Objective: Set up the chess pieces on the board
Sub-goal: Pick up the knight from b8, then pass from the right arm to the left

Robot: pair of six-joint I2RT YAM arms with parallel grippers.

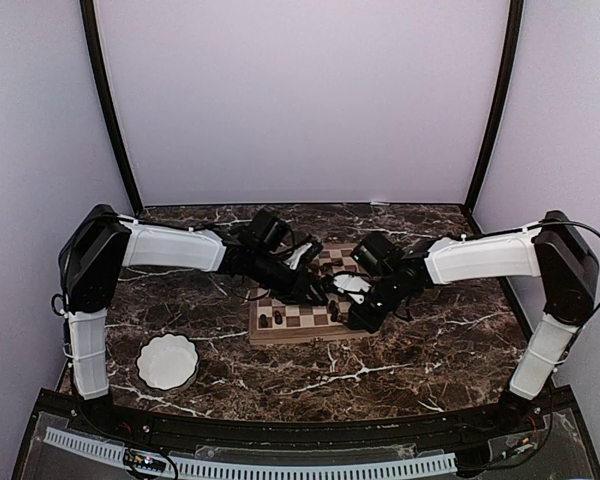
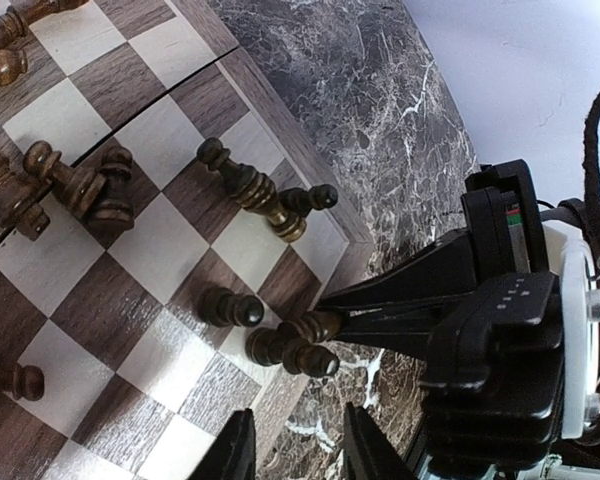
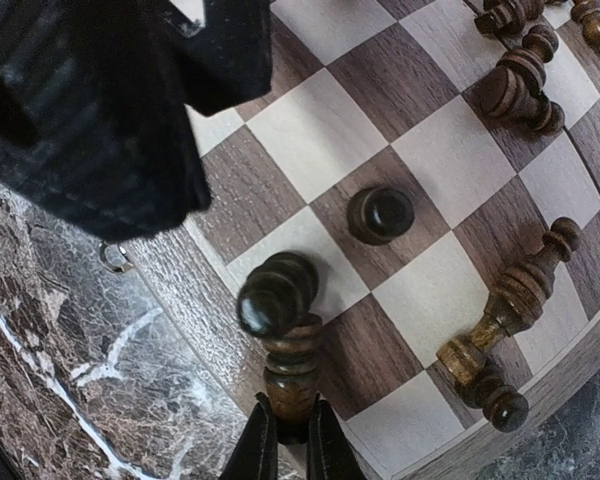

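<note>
Finding one: your right gripper (image 3: 290, 428) was clamped on the base end of a dark brown turned wooden chess piece (image 3: 291, 372). Its round head pointed away from the fingers, over an edge square of the square wooden chessboard with tan and dark brown checks (image 3: 320, 130), close to the rim. Whether the piece had left the surface could not be told.

Finding two: your left gripper (image 2: 295, 445) hung with its jaws apart and nothing between them, just inside the same board edge.

Finding three: a small dark round-headed pawn (image 3: 380, 213) stood upright one square away. A lighter brown turned piece (image 3: 515, 300) lay toppled near the corner. Further pieces lay on their sides deeper in the board.

Assessment: the step in hand was the pick-up of one fallen piece, and most of the set-up looked undone. The next move calls for you to lift it clear and turn it upright. You should then seat it squarely on its home square without brushing the standing pawn or the left arm's fingers.
</note>
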